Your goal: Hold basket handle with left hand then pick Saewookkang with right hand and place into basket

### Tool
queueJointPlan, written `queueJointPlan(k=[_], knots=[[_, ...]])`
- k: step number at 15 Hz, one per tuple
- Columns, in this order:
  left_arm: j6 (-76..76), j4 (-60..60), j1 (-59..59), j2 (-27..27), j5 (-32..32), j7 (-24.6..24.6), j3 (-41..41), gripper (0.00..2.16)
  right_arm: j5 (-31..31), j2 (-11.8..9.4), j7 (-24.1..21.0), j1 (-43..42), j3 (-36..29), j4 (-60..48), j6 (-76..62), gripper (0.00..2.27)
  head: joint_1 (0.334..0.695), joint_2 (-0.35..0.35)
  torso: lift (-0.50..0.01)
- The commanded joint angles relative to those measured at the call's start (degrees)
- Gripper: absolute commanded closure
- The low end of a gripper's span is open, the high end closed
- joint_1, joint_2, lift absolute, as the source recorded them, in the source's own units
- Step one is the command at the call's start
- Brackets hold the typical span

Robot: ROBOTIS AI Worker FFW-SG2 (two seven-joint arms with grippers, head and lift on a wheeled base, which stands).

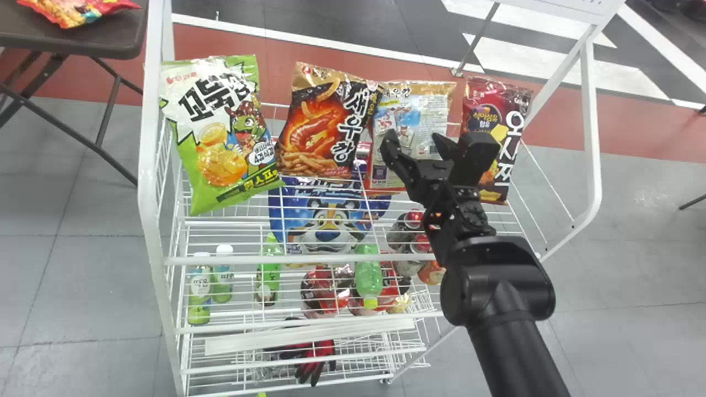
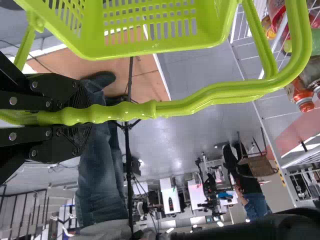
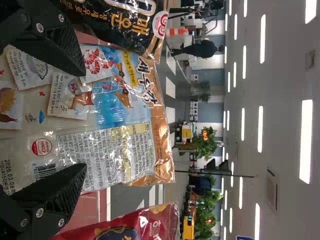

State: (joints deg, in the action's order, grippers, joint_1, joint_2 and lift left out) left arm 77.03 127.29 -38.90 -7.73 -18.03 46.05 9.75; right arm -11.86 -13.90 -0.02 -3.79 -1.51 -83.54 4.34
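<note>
In the head view my right gripper is in front of the Saewookkang bag that shows its printed back, on the rack's top level. Seen from the right wrist, the same gripper is open, one finger at either side of this bag; whether they touch it I cannot tell. A dark Saewookkang bag stands beside it. My left gripper is shut on the handle of the green basket in the left wrist view.
The white wire rack frames the bags. A green snack bag stands at the left, a dark red bag at the right. Bottles, cans and a blue bag sit lower. A brown table is at the far left.
</note>
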Motion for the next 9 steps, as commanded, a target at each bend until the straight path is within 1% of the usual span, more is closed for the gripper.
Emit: queueJointPlan(k=[1, 2, 3, 4, 5, 6, 7, 9], knots=[[0.10, -0.37, 0.41, -0.10, -0.52, 0.00, -0.52, 1.87, 0.96, -0.25, 0.02, -3.06, 0.80, 3.20, 2.30, 0.32, 0.695, -0.350, -0.019], [0.10, -0.46, 0.49, -0.10, -0.52, -0.08, -0.52, 1.87, 1.05, -0.43, 0.10, -3.68, 1.07, 3.56, 3.71, 0.55, 0.695, -0.350, -0.019], [0.10, -0.73, 0.58, -0.10, -0.61, -0.08, -0.60, 1.87, 0.96, -0.61, 0.19, -3.86, 1.33, 3.56, 4.06, 0.96, 0.695, -0.350, -0.019], [-0.08, -0.90, 0.67, -0.01, -0.69, -0.08, -0.78, 1.88, 1.05, -0.52, -0.42, -3.77, 1.77, 3.56, 3.71, 1.58, 0.695, -0.350, -0.019], [-0.08, -0.90, 0.67, -0.01, -0.96, -0.08, -0.96, 1.88, 1.05, -0.61, -2.36, -3.50, 2.12, 3.38, 2.47, 1.89, 0.695, -0.350, -0.019], [-0.08, -0.90, 0.67, -0.01, -1.05, -0.08, -1.13, 1.88, 1.22, -0.61, -3.24, -3.24, 2.39, 3.12, 1.95, 2.05, 0.695, -0.350, -0.019], [-0.08, -0.90, 0.67, 0.08, -1.13, -0.08, -1.31, 1.88, 1.22, -0.61, -4.82, -2.54, 2.65, 2.33, 1.07, 2.06, 0.695, -0.350, -0.019], [-0.08, -0.90, 0.58, 0.25, -1.13, -0.08, -1.31, 1.88, 1.22, -0.61, -6.58, -0.60, 2.74, -0.22, -0.51, 2.07, 0.695, -0.350, -0.019]])
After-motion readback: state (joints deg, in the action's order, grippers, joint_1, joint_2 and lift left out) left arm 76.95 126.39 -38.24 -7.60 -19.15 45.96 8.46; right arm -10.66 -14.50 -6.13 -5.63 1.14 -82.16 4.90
